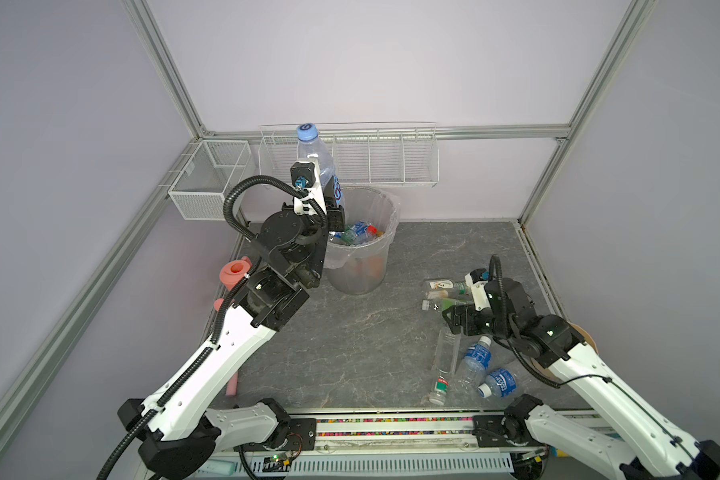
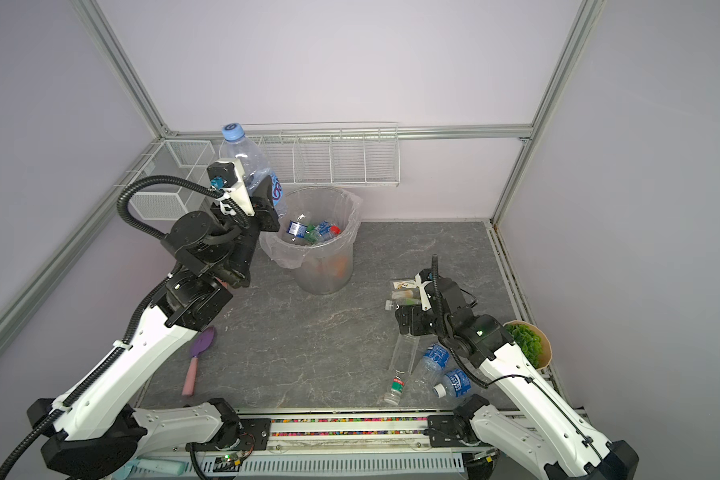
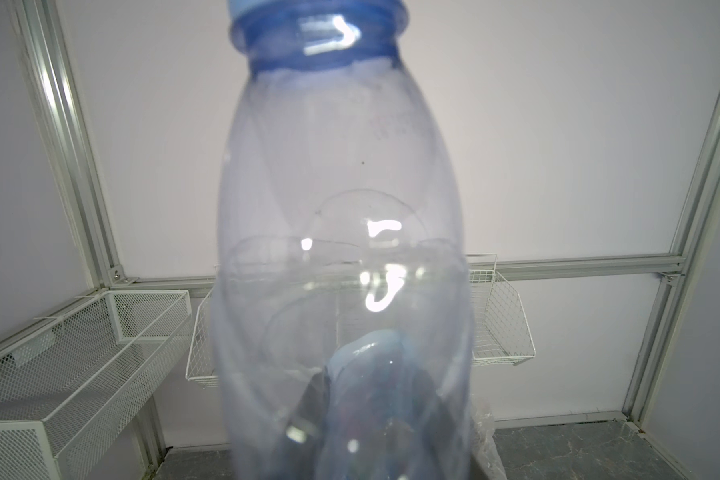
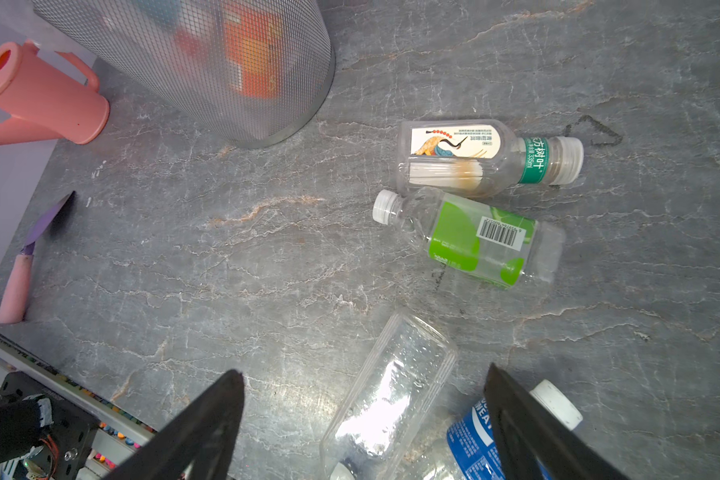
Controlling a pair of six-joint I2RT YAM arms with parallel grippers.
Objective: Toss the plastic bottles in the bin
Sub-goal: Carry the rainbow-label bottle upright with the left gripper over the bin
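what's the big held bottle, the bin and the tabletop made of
Big bottle: thin clear plastic, glossy; the wire basket shows through it and highlights glint.
Bin: fine grey metal mesh; coloured contents blur through.
Tabletop: grey veined stone look, possibly laminate.

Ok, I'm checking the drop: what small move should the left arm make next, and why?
Probably nudge the left gripper rightward, over the bin, before opening. It is shut on the big blue-capped bottle, held upright, whose base seems to sit at the bin's rim rather than over its middle.
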